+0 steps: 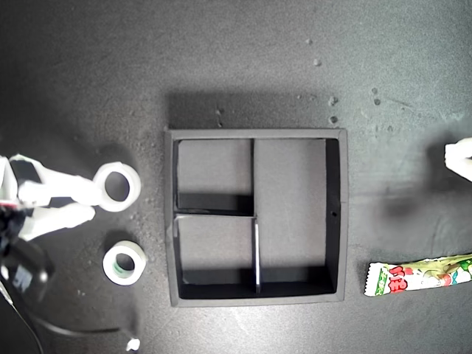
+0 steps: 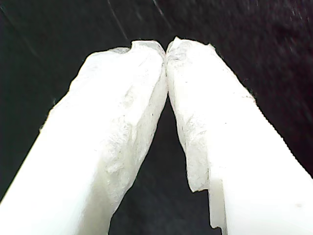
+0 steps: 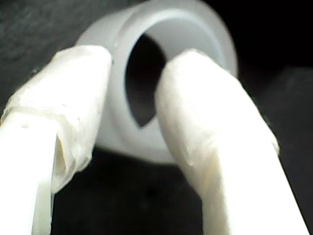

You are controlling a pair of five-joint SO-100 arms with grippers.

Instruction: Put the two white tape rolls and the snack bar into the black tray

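Nearest the exterior camera, my second pincer (image 1: 99,193) reaches in from the exterior view's left, open at the plain white tape roll (image 1: 118,186), which is just beside the black tray (image 1: 257,134) without touching it. Below that roll in this view, the tape roll with the greenish core (image 1: 124,262) lies flat on the dark desk (image 1: 243,59), apart from both the tray and the plain roll. All three tray compartments hold nothing. The snack bar (image 1: 417,275) lies on the desk at the exterior view's lower right, just outside the tray's corner and running off the frame edge. A white tip of my first pincer (image 1: 459,156) shows at the exterior view's right edge, above the bar.

First wrist view: the first pincer (image 2: 166,49) has its white-wrapped fingertips (image 2: 142,54) pressed together with nothing between them, over the desk.

Second wrist view: the fingers are open in front of the roll, with neither through its hole.
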